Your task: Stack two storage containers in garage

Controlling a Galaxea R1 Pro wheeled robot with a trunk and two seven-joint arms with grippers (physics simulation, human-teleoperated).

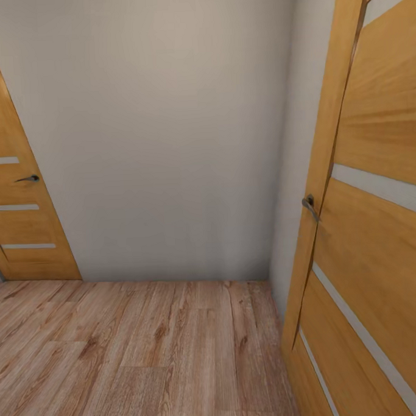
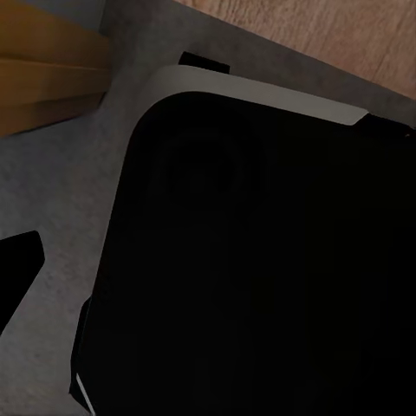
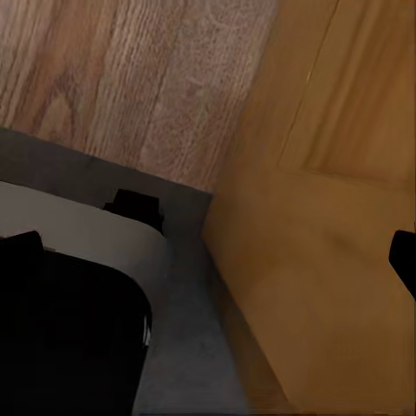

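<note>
Head view faces a pale wall (image 1: 167,131) between two wooden doors (image 1: 379,223), above plank flooring (image 1: 136,358); gripper states cannot be told.

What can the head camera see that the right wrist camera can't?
The head view alone has the plain white wall, a second wooden door at the far left and both doors' metal handles, such as the near one. The right wrist view alone has the robot's own dark body with its pale edge and a grey base surface beneath it. Both show the light wood plank floor and the orange wooden door close on the robot's right.
</note>
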